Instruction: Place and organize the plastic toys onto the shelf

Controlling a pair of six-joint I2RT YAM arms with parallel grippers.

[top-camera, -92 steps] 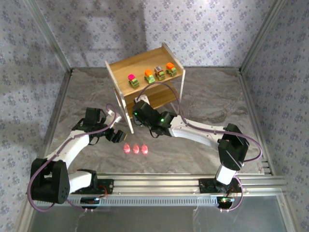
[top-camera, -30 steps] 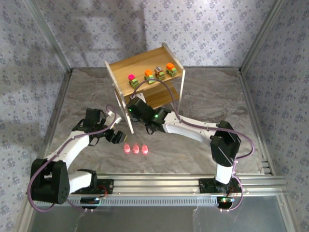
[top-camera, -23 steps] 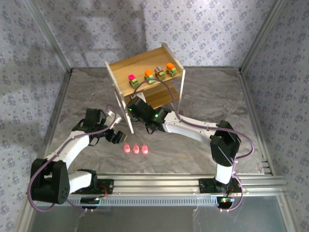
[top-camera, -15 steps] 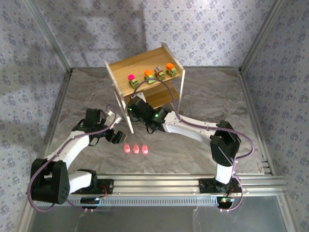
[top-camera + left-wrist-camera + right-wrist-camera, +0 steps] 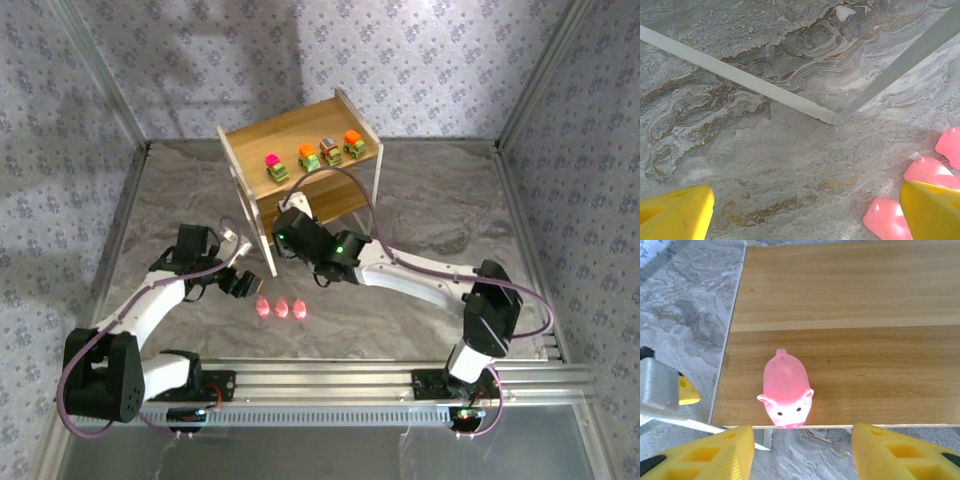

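Right tool [image 5: 802, 432]: jaws stand apart, nothing gripped; both yellow fingers [image 5: 705, 455] clear of the toy. Pink pig [image 5: 786, 390] sits just ahead of this tool, in line with the gap between the fingers, untouched, snout toward the tool, tail away. It rests upright on the lower board of the shelf [image 5: 300, 132], near the board's edge closest to the tool and toward its left end. Top tier, above the right tool in the overhead view: four little cars [image 5: 309, 157] in a row, pink top at the left end, then orange, brown, orange, all upright. Left tool [image 5: 802, 210]: jaws wide apart, empty, low over the bench [image 5: 430, 200]. Three pink figures [image 5: 885, 217] lie on the bench close together by this tool's right finger, one partly hidden behind that finger; whether it touches cannot be told. Ahead of the left tool two pale frame bars meet in a corner on the marbled bench surface
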